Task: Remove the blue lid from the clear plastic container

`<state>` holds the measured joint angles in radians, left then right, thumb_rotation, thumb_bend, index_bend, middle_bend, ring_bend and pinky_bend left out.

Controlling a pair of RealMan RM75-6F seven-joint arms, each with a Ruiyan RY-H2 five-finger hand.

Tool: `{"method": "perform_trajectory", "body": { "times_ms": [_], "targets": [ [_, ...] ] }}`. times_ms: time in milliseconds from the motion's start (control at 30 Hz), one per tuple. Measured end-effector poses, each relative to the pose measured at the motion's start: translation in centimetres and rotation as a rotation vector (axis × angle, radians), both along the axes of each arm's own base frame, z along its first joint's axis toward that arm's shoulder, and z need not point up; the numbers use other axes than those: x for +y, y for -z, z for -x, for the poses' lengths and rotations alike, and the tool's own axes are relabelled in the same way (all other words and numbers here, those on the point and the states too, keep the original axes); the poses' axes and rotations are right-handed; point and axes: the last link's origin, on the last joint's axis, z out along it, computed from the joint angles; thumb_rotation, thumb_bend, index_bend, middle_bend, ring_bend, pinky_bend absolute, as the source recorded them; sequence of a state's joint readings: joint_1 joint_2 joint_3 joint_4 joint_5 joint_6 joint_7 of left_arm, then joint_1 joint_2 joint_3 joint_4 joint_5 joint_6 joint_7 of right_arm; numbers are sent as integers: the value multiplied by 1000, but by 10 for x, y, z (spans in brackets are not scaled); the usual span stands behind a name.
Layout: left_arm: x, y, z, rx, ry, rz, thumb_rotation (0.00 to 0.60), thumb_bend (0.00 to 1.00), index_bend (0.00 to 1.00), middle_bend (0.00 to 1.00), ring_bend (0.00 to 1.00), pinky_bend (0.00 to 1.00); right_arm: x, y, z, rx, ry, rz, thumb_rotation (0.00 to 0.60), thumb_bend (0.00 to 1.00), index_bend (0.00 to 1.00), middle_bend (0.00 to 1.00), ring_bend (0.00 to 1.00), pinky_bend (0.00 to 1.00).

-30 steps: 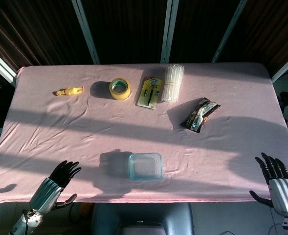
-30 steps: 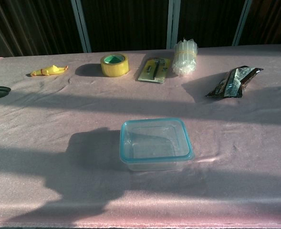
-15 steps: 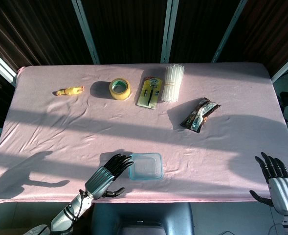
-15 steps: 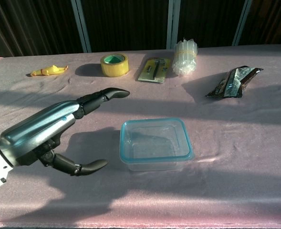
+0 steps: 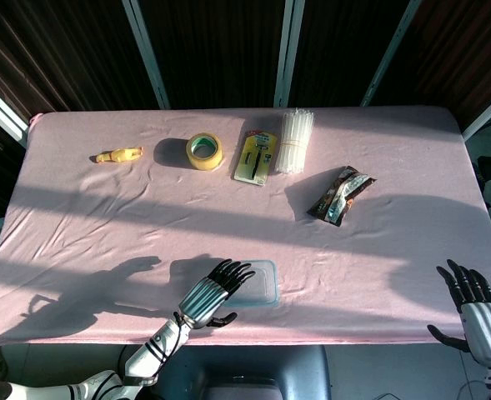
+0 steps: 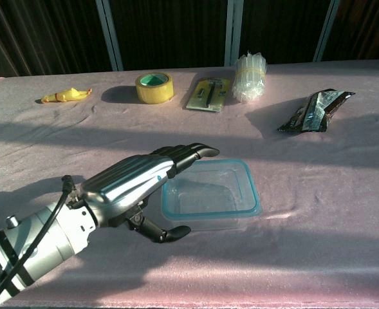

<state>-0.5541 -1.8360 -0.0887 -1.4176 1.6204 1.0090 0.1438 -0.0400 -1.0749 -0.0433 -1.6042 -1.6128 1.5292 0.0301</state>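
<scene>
Left hand (image 5: pixel 214 293), head view: fingers apart, holding nothing, reaching over the left edge of the clear plastic container (image 5: pixel 260 286) at the near middle of the counter (image 5: pixel 78 225); right hand (image 5: pixel 476 304) spread and idle at the near right corner, well apart. Chest view: left hand (image 6: pixel 134 183) hovers over the container's (image 6: pixel 212 196) left side, fingertips above the blue lid (image 6: pixel 208 212), thumb low beside the wall; contact unclear. Step looks like the approach to grasp, lid still seated. Next move likely needs fingers hooking the lid rim and the box steadied.
</scene>
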Motion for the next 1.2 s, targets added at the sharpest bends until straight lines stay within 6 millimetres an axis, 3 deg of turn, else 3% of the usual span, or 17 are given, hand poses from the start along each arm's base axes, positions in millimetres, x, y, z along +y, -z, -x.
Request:
{"method": "perform_trajectory", "body": {
  "times_ms": [433, 800, 1200],
  "targets": [
    [11, 14, -2, 63, -18, 3, 600, 245, 0, 0, 0, 0, -2, 1, -1, 4, -4, -13, 600, 270, 0, 0, 0, 0],
    [22, 32, -15, 78, -14, 32, 600, 314, 0, 0, 0, 0, -25, 15, -13, 62, -120, -82, 600, 271, 10, 0, 0, 0],
    [15, 48, -21, 88, 36, 55, 600, 324, 0, 0, 0, 0, -91, 70, -29, 93, -378, -243, 600, 306, 346, 9, 0, 0]
  ]
}}
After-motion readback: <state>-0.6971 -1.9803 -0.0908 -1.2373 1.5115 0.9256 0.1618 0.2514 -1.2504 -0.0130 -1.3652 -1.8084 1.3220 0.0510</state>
